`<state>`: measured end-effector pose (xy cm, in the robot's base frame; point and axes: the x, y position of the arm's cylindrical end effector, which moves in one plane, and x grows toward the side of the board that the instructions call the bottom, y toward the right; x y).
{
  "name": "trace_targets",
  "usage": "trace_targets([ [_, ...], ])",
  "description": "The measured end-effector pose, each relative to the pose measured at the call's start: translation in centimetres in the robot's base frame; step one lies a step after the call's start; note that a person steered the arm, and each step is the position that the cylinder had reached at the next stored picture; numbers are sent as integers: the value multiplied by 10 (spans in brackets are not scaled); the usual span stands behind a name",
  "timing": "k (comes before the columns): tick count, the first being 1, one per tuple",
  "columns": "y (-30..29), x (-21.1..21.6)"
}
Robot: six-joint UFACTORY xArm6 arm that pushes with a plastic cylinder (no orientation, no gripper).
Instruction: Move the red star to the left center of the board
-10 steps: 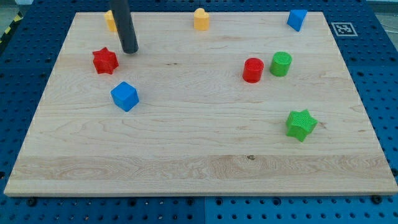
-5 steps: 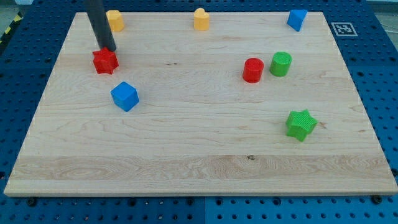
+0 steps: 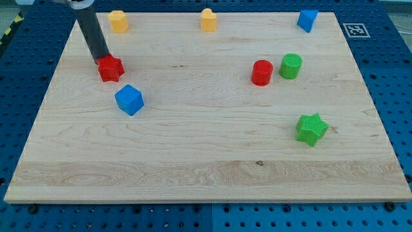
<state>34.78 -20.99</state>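
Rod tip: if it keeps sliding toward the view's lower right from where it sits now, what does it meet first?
My tip sits at the red star block's upper-left edge, seemingly touching, so it meets that first; the blue cube block lies roughly beyond.

A wooden table (image 3: 206,161) on a blue pegboard (image 3: 26,219), seen from above and in front. A dark rod (image 3: 92,32) slants down from the view's top left; its tip (image 3: 102,62) touches the upper left edge of a red star (image 3: 111,69). A blue cube (image 3: 129,100) sits just below and right of the star. Two orange blocks (image 3: 118,20) (image 3: 208,20) and a blue block (image 3: 308,20) line the top edge. A red cylinder (image 3: 262,73) stands just beside a green cylinder (image 3: 291,66). A green star (image 3: 312,129) lies lower right.
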Motion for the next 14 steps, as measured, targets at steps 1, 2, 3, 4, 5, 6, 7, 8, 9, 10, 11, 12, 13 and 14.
trace_targets([
  [1,0,0],
  [2,0,5],
  [3,0,13],
  [4,0,13],
  [5,4,-18],
  [6,14,-22],
  [7,24,-6],
  [8,24,11],
  [9,24,24],
  [10,24,24],
  [11,30,24],
  [12,50,24],
  [13,63,24],
  [14,75,24],
])
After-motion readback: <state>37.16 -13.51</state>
